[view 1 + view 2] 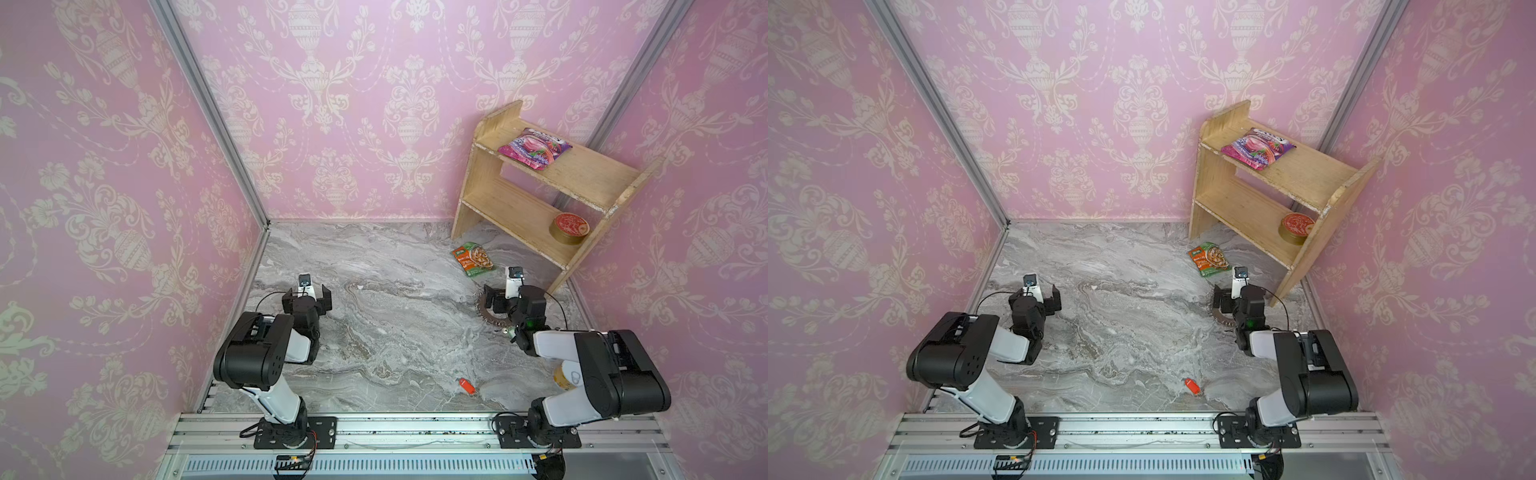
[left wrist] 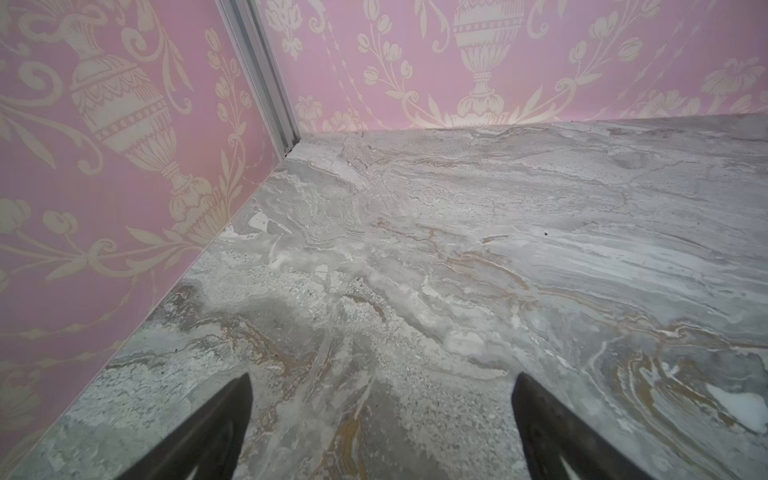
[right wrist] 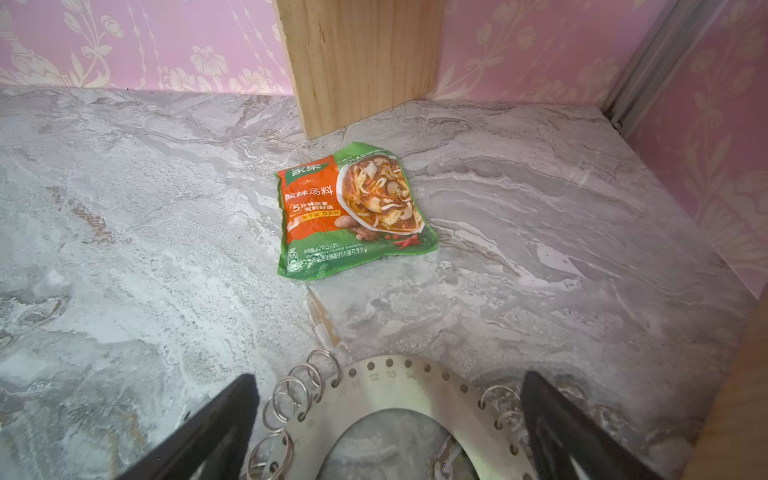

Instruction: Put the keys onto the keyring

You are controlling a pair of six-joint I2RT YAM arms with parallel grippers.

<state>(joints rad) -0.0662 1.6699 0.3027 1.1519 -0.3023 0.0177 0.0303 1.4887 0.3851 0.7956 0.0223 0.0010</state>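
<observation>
Keyring (image 3: 386,386) flat on the marble table (image 1: 395,291) by the wooden shelf (image 1: 540,199), with the right gripper (image 3: 386,375) spread over it.
The ring lies near the shelf's nearer side panel. The jaws stand wide either side of its arc, and whether they touch it cannot be told. The red-tagged key (image 1: 466,385) lies well apart from the shelf, out in front of it. A soup packet (image 3: 353,212) lies just beside the shelf's farther panel. The left gripper (image 2: 382,374), far across from the shelf, gapes wide over bare marble.
</observation>
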